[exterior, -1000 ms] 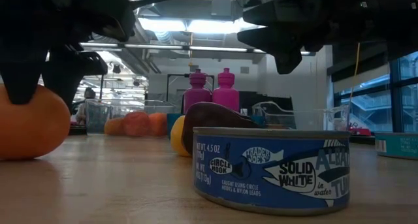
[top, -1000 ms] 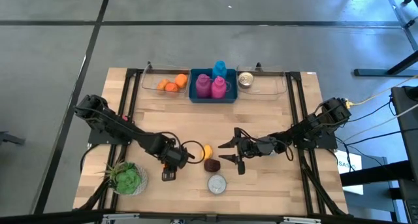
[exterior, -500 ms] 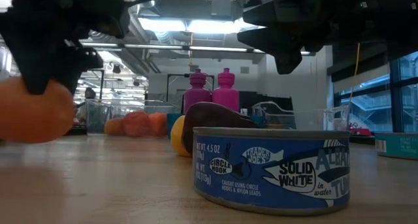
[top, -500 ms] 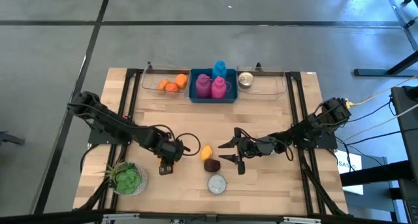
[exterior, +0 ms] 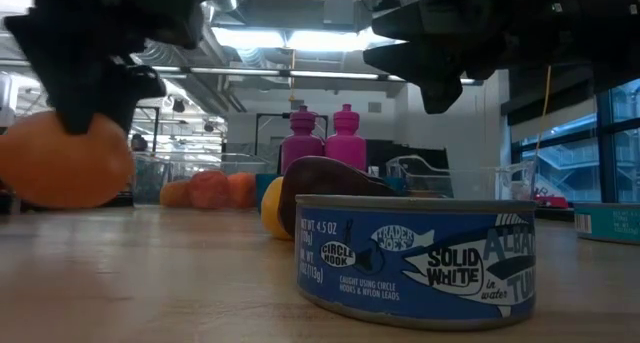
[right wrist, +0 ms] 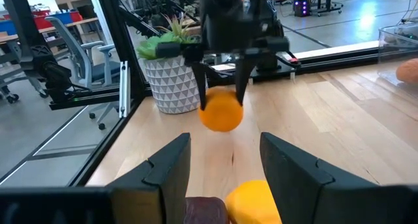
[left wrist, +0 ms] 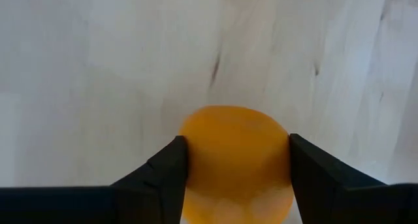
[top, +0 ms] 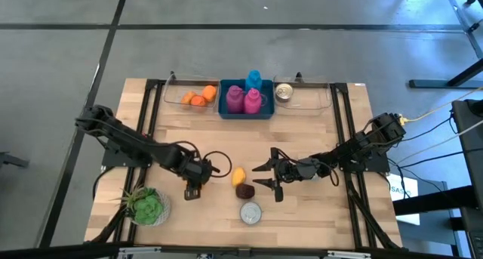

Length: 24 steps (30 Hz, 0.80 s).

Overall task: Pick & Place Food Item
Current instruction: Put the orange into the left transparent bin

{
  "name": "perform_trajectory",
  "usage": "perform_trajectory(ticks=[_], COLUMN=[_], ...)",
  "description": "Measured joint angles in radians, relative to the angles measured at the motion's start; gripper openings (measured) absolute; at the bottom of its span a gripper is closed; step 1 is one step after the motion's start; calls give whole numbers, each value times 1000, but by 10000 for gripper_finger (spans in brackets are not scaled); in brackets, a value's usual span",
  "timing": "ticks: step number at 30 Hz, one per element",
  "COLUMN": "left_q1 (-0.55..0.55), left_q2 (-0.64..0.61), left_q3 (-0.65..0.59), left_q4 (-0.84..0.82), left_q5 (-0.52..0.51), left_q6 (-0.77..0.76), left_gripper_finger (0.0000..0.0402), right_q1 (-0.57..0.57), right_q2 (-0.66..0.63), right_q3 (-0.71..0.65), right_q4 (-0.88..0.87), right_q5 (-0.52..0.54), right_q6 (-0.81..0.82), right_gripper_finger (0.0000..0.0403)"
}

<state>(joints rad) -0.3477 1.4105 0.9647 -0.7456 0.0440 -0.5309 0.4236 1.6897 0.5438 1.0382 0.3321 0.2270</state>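
Observation:
An orange fruit (left wrist: 235,159) hangs just above the wooden table, with my left gripper (left wrist: 236,152) shut on it at the near left. In the high view the gripper (top: 190,177) hides it. The low view shows the orange (exterior: 65,168) clear of the tabletop. My right gripper (top: 266,179) stands open near the table's middle, pointing level toward a yellow fruit (top: 238,174) and a dark purple food item (top: 244,190), which lie side by side on the wood. My left gripper pinches the orange's two opposite sides (left wrist: 192,162) between its fingers (left wrist: 166,172), around its widest part. The fingers (right wrist: 201,87) come steeply from above and point down. The orange hangs between them, lifted clear of the table.
A tuna can (top: 250,212) stands near the front edge, and a potted plant (top: 147,206) at the near left. Along the far edge are a clear tray with oranges (top: 198,97), a blue bin with bottles (top: 245,100) and a clear tray (top: 309,99).
My left gripper has risen and drawn a little toward the table's far edge, staying shut on the orange. The orange, which rested on the table, now hangs clear of it.

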Motion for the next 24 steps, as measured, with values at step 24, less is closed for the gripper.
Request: perform_trajectory(ticks=[24], left_q1=[-17], left_q2=[-526], left_q3=[-79], left_q4=[241], left_q5=[-524], left_q6=[225], left_gripper_finger=[184], right_q1=[0], right_q2=[0], right_q3=[0], right_q4=[-7], right_q5=[-8], right_q6=[1], right_gripper_finger=[184])
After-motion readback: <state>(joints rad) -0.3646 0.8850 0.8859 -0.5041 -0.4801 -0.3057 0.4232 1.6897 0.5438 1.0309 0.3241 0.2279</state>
